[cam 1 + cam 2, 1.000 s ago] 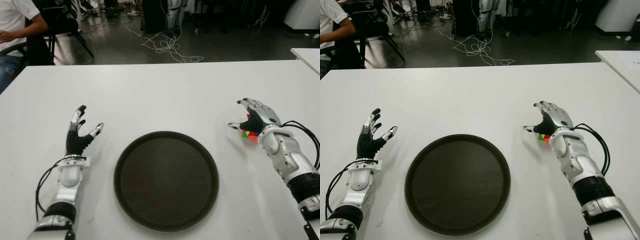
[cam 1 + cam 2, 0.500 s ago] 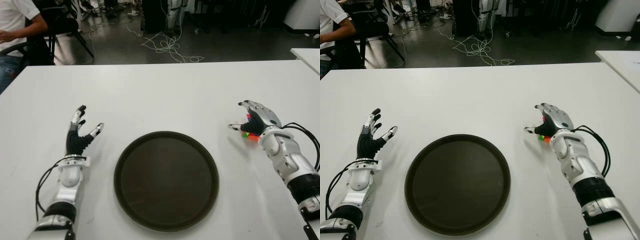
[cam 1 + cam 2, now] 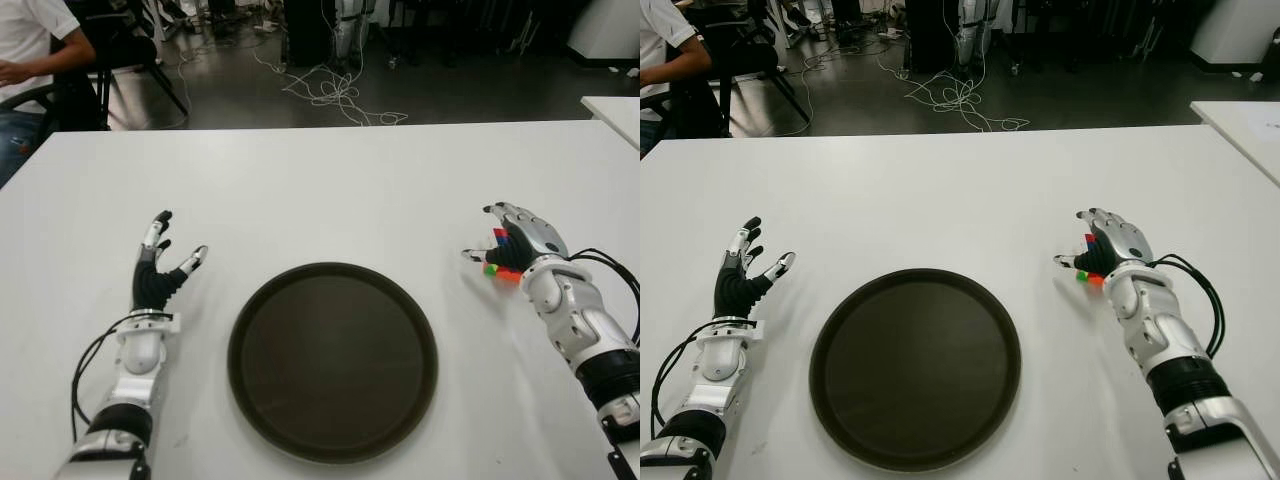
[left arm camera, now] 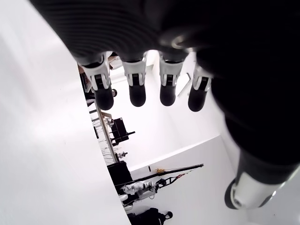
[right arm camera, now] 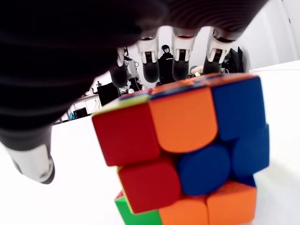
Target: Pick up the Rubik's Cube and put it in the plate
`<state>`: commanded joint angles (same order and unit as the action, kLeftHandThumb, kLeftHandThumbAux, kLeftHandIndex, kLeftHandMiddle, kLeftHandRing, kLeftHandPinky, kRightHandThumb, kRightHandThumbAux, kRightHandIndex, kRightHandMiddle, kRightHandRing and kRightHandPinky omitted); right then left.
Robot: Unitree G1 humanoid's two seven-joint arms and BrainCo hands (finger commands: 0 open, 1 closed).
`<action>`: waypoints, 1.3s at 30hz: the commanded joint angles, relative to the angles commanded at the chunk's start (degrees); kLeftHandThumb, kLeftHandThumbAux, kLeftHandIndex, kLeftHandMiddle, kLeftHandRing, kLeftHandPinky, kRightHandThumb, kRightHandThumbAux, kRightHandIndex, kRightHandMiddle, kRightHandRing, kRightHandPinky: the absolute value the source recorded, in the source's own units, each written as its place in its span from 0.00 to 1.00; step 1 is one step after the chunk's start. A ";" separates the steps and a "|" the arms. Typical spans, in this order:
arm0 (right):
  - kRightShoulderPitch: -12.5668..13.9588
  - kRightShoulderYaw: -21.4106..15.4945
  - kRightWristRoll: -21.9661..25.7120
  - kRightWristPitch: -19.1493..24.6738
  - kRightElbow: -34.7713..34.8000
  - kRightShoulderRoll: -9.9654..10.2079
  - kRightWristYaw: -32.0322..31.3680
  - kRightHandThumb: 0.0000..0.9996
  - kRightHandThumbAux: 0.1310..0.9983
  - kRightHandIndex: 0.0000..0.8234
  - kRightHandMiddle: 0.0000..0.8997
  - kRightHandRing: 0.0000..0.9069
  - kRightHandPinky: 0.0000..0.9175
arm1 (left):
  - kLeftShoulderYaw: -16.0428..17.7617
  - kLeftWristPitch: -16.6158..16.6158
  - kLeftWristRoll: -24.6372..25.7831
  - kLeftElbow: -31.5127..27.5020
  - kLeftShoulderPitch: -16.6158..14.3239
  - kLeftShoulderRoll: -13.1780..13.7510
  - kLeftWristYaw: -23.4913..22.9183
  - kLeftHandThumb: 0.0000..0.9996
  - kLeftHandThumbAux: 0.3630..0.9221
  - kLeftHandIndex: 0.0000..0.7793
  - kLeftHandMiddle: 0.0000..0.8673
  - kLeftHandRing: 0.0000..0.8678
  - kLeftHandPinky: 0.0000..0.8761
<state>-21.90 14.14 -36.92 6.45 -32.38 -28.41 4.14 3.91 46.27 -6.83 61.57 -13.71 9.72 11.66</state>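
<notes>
Right hand (image 3: 515, 245) arches over the Rubik's Cube (image 3: 497, 262) on the table (image 3: 330, 190), right of the plate (image 3: 332, 360), fingers spread, not gripping — close off-centre and it could skid away — left hand (image 3: 160, 270) open.

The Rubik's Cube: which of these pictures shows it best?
The right wrist view: the Rubik's Cube fills the picture, its red, orange and blue stickers plain, with the right hand open over it. Both eye views show only a few coloured stickers peeking out beneath that hand. The left wrist view shows none of it.
</notes>
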 joint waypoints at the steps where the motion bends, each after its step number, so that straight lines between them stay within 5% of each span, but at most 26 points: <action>1: 0.02 -0.06 0.12 0.13 -0.01 -0.01 -0.09 0.21 0.46 0.00 0.00 0.00 0.08 | 0.01 0.01 0.07 0.02 -0.01 -0.01 -0.06 0.41 0.59 0.02 0.06 0.03 0.00; 16: 0.86 -0.70 0.35 2.69 3.25 -0.54 -1.36 0.22 0.47 0.00 0.00 0.00 0.05 | 0.22 0.11 0.72 -0.17 -0.15 -0.11 -0.74 0.42 0.60 0.03 0.07 0.03 0.00; 39: 0.40 -0.47 0.10 1.02 1.21 -0.96 -0.30 0.22 0.49 0.00 0.00 0.00 0.09 | 0.25 -0.54 0.49 -0.36 -0.13 0.01 -0.37 0.41 0.59 0.02 0.07 0.03 0.00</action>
<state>-21.50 13.67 -36.82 7.47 -31.17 -29.37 3.84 4.16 45.73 -6.34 61.22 -13.84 9.73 11.29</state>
